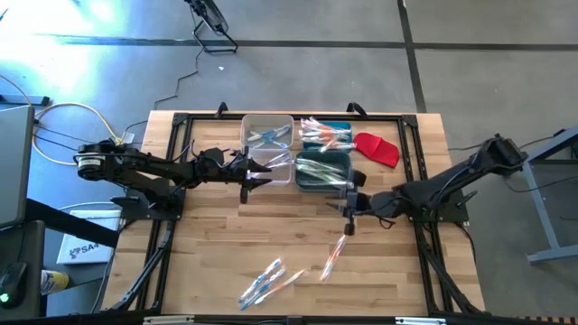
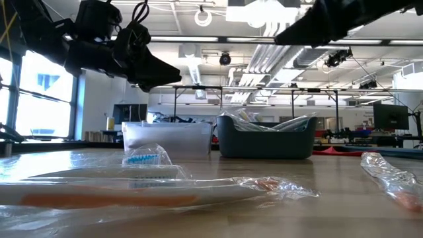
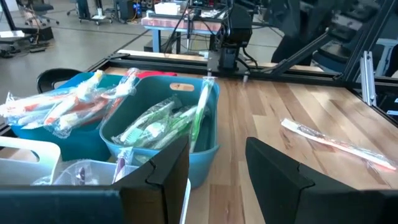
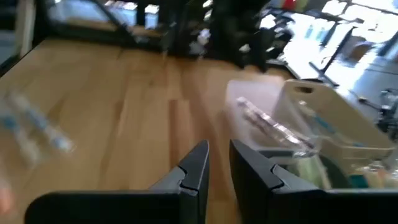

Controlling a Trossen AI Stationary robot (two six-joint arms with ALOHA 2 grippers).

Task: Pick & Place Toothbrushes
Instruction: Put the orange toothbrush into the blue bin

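Toothbrushes (image 1: 271, 282) before bins (image 1: 321, 171)

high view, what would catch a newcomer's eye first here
The bright red cloth-like piece at the wooden table's far right stands out, beside the bins: two clear plastic bins and two blue bins stuffed with plastic-wrapped toothbrushes. Loose wrapped toothbrushes lie near the front edge, and both dark arms meet mid-table by the bins.

The high view looks straight down on the whole table (image 1: 226, 253). The low view sits at tabletop height, facing the bins. Both wrist views look close across the wood, sharing the teal bin (image 3: 205, 140).
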